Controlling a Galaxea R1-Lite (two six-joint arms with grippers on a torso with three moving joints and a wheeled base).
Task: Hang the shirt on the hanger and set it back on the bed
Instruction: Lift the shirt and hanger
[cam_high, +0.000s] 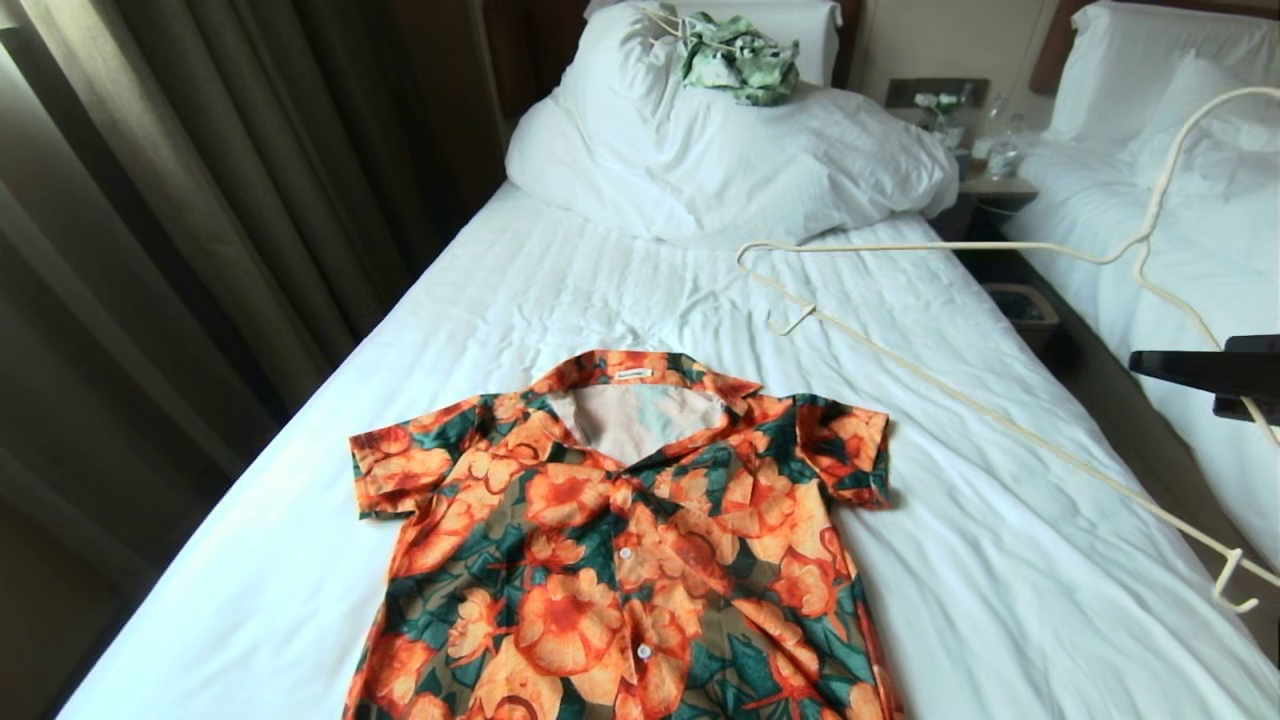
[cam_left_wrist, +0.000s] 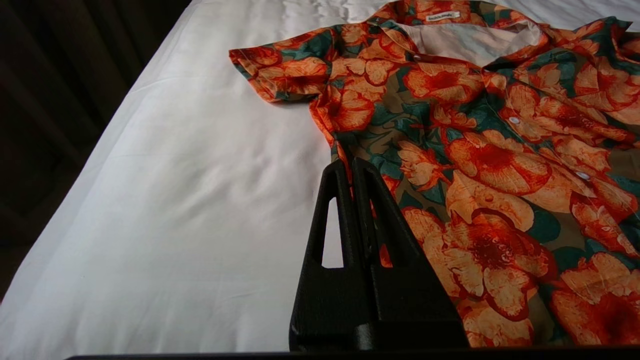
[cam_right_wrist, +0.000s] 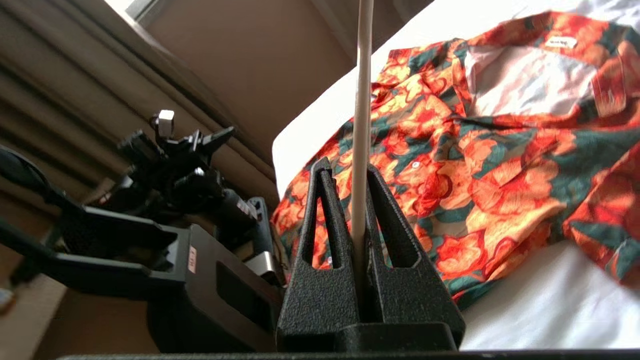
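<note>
the hanger (cam_high: 960, 400) is pinched in the right claw (cam_right_wrist: 357, 175) above the bed (cam_high: 560, 280), apparently awaiting threading into the shirt (cam_high: 620, 540) collar, the left claw (cam_left_wrist: 350, 170) pressed together.

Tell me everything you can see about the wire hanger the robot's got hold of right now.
The hanger is thin cream-white wire, a wide triangle with a long curved hook and small notch hooks near both shoulder ends. It is lifted off the bed, tilted, over the bed's right side, its hook toward the neighbouring bed. The right gripper is shut on one wire, pinched between its black fingers. It is clear of the shirt, which lies flat and buttoned below.
</note>
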